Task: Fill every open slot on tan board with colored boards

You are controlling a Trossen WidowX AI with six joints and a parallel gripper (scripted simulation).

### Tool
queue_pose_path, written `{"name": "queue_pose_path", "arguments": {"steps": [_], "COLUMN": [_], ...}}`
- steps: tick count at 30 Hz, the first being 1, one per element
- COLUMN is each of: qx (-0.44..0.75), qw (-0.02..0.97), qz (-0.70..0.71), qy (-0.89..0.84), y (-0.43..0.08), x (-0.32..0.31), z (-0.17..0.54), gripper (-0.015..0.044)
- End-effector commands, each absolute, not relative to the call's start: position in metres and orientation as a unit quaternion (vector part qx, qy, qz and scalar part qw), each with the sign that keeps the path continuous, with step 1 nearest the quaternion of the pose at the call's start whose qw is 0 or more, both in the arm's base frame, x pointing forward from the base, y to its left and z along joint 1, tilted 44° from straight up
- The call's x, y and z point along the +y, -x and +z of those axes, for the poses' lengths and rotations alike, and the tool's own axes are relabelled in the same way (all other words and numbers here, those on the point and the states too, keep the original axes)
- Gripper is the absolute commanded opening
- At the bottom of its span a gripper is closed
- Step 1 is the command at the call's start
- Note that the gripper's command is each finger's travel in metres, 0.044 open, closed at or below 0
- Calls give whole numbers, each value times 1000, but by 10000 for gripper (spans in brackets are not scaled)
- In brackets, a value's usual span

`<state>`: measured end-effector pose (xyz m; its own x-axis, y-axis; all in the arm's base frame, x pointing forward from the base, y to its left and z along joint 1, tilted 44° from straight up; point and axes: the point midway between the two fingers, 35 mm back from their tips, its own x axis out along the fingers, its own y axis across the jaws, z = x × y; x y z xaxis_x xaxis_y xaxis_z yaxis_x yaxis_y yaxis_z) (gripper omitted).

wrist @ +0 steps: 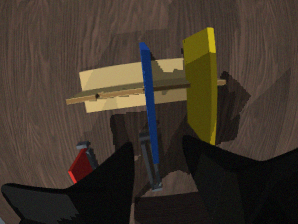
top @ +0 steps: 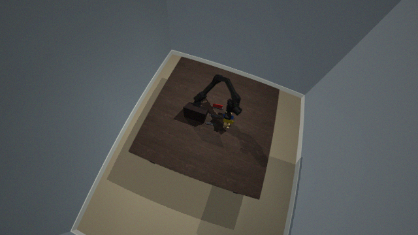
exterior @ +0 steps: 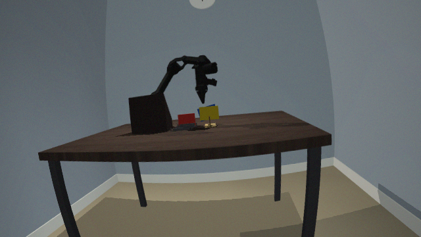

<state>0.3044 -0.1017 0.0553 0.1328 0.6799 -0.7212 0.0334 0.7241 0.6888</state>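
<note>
The gripper [exterior: 203, 103] [wrist: 158, 141] is partly open and empty, raised above the boards. In the wrist view its fingertips stand apart on either side of the blue board's near end. The blue board [wrist: 150, 110] stands crosswise on the middle of the tan board [wrist: 120, 93]; in the exterior view its top edge slopes, so it looks tilted. The yellow board [top: 228, 121] [exterior: 209, 112] [wrist: 202, 90] stands crosswise near the tan board's right end in the wrist view. A small open slot shows near the left end. The red board [top: 217, 106] [exterior: 186, 118] [wrist: 82, 167] stands in its holder.
A grey holder [wrist: 144, 149] without a board lies beside and partly under the blue board's near end in the wrist view. Another grey holder [top: 209, 123] lies near the dark base block [top: 195, 113] [exterior: 149, 115]. The brown table [top: 196, 153] [exterior: 256, 139] carries everything.
</note>
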Motion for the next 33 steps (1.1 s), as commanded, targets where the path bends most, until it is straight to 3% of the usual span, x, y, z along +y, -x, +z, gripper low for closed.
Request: {"name": "queue_pose_path", "arguments": {"steps": [1, 5, 17, 33], "qx": [617, 617, 612, 610], "qw": [694, 695, 700, 700], "qz": [237, 238, 255, 256], "qy": [-285, -284, -268, -268], "y": [-301, -299, -225, -231], "x": [-111, -109, -44, 3], "z": [68, 74, 156, 109], "gripper": [166, 186, 186, 186]}}
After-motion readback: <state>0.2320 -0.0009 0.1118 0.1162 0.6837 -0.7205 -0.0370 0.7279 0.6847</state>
